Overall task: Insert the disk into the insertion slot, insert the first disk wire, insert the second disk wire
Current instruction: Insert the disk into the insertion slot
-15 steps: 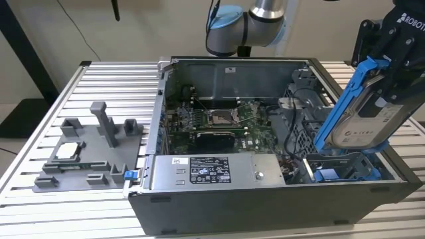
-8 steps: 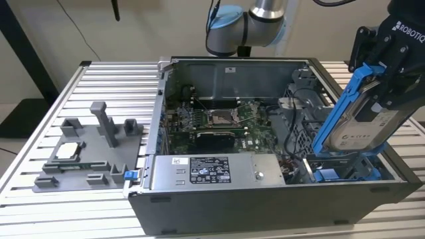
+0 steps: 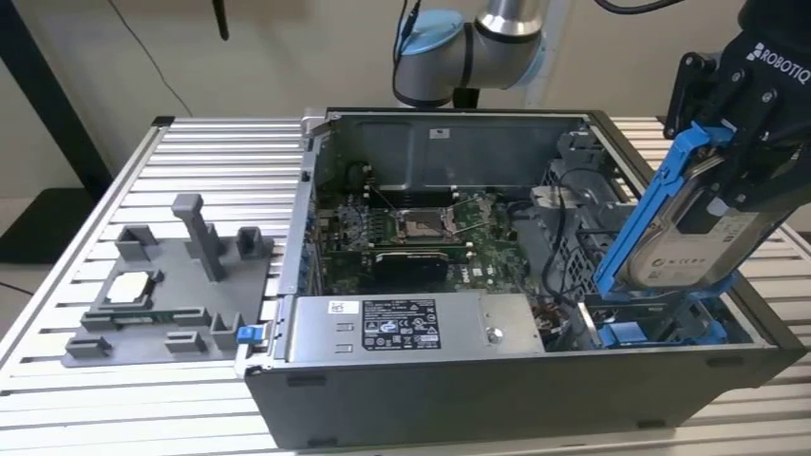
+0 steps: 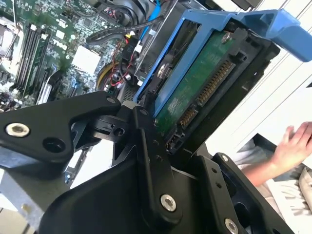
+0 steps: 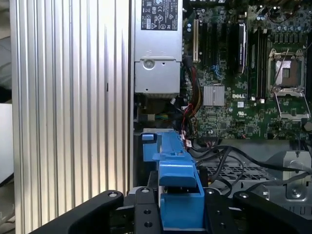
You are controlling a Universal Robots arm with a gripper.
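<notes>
The disk [image 3: 697,242], silver-grey with a white label and clipped in a bright blue carrier frame [image 3: 643,214], hangs steeply tilted over the open computer case's corner at the exterior view's right. My gripper [image 3: 745,176] is shut on its upper part. Its lower end sits just above the blue-edged insertion slot [image 3: 647,330]. In the second wrist view the disk's green circuit board and connectors [image 4: 197,92] face the camera between the black fingers [image 4: 146,156]. In the first wrist view the blue carrier frame [image 5: 178,192] sits between the fingers. Black cables [image 5: 229,158] lie loose in the case near the slot.
A grey labelled power-supply box [image 3: 405,325] lies along the case's front beside the slot. The motherboard [image 3: 419,228] fills the case floor. A grey fixture [image 3: 165,294] holding small parts stands on the slatted table [image 3: 190,161] at the exterior view's left. A person's hand [image 4: 295,144] is outside the case.
</notes>
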